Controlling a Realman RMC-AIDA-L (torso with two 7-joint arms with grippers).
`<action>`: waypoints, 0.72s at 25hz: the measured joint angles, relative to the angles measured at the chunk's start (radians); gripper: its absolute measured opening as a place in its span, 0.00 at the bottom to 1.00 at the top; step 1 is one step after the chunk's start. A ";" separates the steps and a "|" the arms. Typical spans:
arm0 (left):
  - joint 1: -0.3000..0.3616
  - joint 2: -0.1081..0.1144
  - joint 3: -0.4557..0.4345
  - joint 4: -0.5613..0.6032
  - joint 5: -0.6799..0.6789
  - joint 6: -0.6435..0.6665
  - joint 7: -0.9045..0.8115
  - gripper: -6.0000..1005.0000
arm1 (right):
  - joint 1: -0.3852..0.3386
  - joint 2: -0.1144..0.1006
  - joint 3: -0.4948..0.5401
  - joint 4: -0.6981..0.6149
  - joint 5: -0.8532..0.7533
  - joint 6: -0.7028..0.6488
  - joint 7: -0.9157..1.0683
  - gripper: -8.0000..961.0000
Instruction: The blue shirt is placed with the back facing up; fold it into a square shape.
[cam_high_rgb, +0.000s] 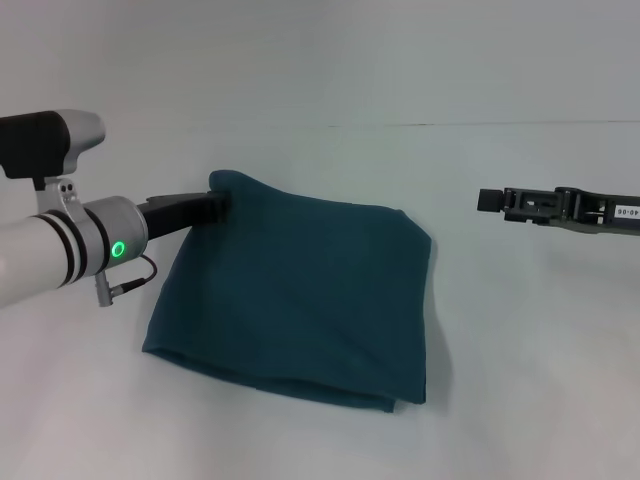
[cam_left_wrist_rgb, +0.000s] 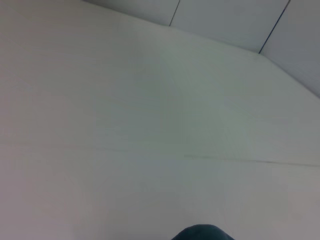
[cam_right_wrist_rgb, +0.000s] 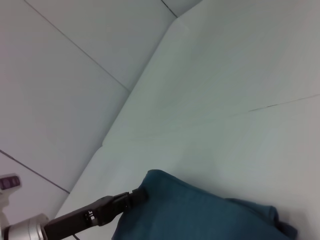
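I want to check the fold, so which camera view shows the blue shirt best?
The head view: the whole folded blue shirt lies there, its far corner at the left gripper. The right wrist view shows only its far part; the left wrist view shows only a small dark edge.

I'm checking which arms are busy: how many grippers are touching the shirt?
1. The left gripper is at the blue shirt's far left corner, which is lifted. The right gripper hangs off to the right, apart from it.

A bare lab or test bay: a plain white worktop (cam_high_rgb: 520, 380) backed by seamed white wall panels (cam_right_wrist_rgb: 65, 75).
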 joint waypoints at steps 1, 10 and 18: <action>-0.003 0.000 0.000 0.000 -0.006 0.004 0.000 0.04 | 0.001 -0.001 0.000 0.000 0.000 0.000 0.000 0.92; -0.011 0.000 -0.034 0.001 -0.016 0.002 -0.017 0.06 | 0.003 -0.002 0.000 -0.007 0.000 -0.003 0.001 0.92; 0.005 0.002 -0.077 0.002 -0.026 0.002 -0.034 0.07 | 0.004 -0.002 0.000 -0.007 0.000 -0.005 0.001 0.92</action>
